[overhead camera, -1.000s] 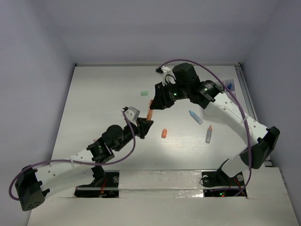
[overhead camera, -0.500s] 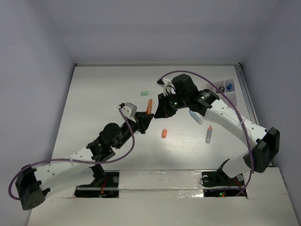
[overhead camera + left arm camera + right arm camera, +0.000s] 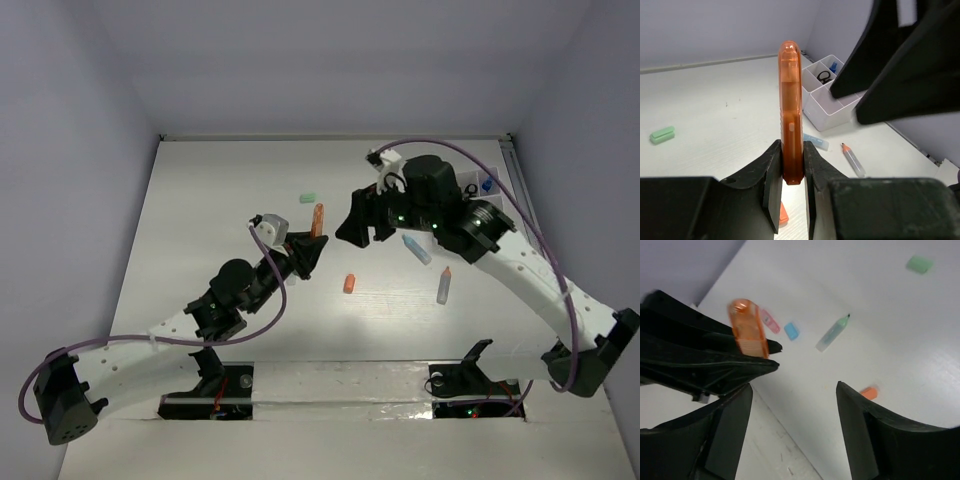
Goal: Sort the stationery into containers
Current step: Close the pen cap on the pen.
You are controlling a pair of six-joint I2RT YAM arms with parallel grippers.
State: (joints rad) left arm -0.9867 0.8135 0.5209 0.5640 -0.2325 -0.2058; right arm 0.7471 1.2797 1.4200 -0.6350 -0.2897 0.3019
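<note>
White bench [image 3: 715, 95], grey walls; orange pen [image 3: 790, 100] stands upright off the bench, pinched at its base by left gripper [image 3: 790, 152], prob. offered for handover. Right gripper [image 3: 792, 387] gapes wide just beside it, holding nothing. Tray [image 3: 832, 107] waits far right.

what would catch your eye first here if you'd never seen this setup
The orange pen stands out, clamped upright in the shut left tool above the middle of the table. The right tool hangs open close beside it, holding nothing. Loose stationery lies scattered nearby, with the white divided tray at the far right corner.
</note>
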